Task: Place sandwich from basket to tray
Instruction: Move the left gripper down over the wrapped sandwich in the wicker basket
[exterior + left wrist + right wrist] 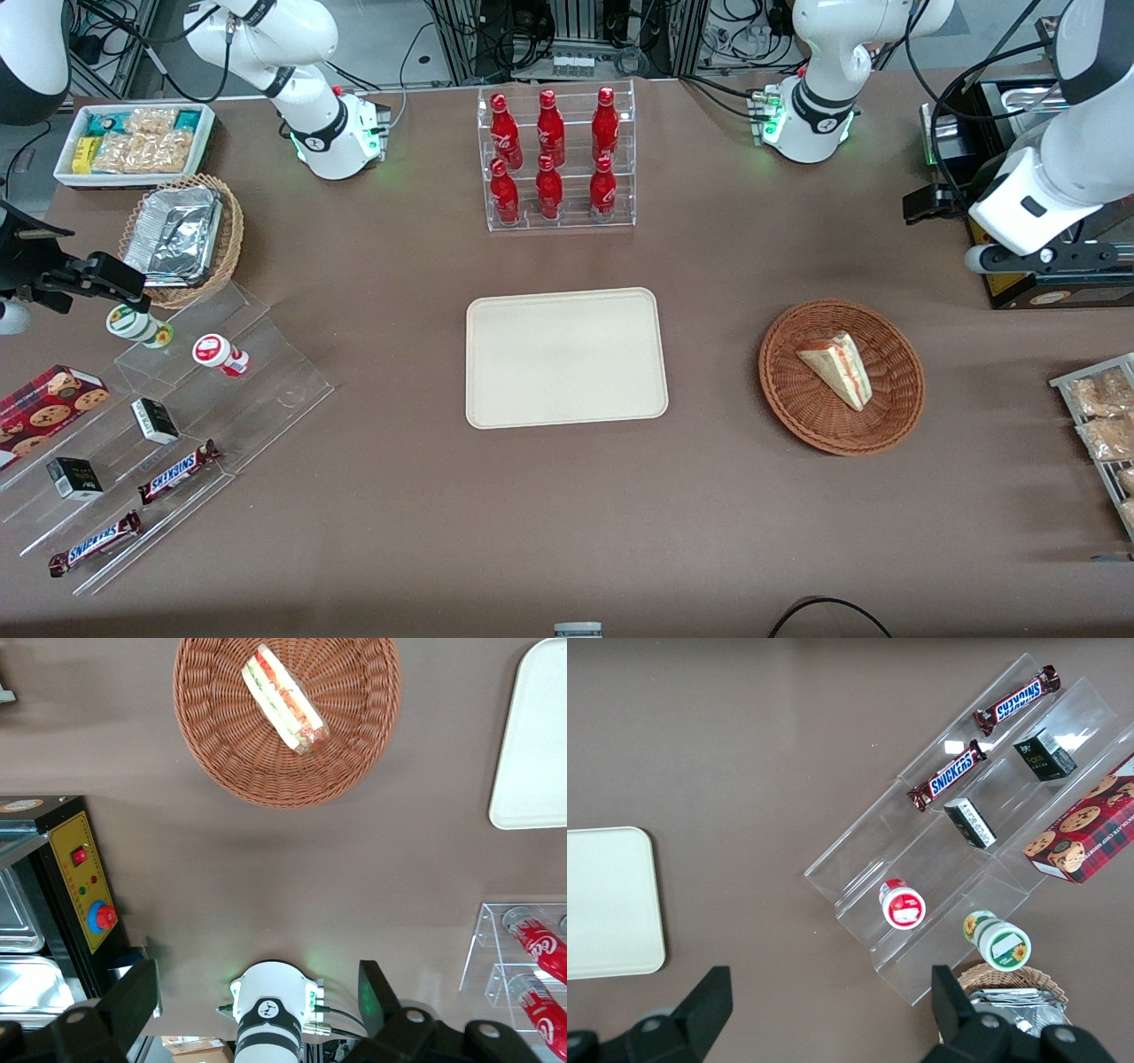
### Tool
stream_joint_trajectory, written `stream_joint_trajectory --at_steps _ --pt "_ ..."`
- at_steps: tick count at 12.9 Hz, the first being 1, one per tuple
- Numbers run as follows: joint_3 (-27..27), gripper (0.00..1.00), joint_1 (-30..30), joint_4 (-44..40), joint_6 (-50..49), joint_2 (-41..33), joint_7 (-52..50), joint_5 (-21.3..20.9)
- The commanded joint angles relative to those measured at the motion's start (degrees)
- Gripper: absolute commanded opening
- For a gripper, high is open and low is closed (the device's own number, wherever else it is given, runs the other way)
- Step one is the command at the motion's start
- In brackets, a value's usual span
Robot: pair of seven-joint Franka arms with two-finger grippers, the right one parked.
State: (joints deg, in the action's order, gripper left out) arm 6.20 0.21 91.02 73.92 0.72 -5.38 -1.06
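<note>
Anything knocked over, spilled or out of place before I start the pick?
Nothing stands out. The sandwich lies intact in the basket, the tray sits flat and bare, and the gripper, fingers open, hangs above the table near the basket.

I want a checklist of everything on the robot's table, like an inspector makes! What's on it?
Surface: brown table, flat, no spills seen.
Job's things: sandwich lies in the reddish wicker basket; cream tray holds nothing, beside the basket toward the parked arm's end.
Clutter: rack of red bottles; Snickers bars and small cartons on clear steps; cookie box; tan basket of foil trays; white snack bin; bagged pastries.
Tool: left arm's tool open, high above the table, away from the basket.
Cables: one black loop at the table's near edge.
Surroundings: control box with red button.
</note>
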Motion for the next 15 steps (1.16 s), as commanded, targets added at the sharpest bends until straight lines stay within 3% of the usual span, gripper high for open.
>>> stream_joint_trajectory --at_steps 1,5,8,15 --pt "-2.4 1.00 -1.5 -0.4 -1.0 -0.8 1.1 1.4" --pt "-2.3 1.00 -0.8 1.0 1.2 0.0 0.8 1.5" --pt "-2.4 1.00 -0.7 6.6 6.8 -0.5 0.8 1.3" --pt "-2.2 1.00 -1.1 29.5 29.7 -7.0 -0.2 0.5"
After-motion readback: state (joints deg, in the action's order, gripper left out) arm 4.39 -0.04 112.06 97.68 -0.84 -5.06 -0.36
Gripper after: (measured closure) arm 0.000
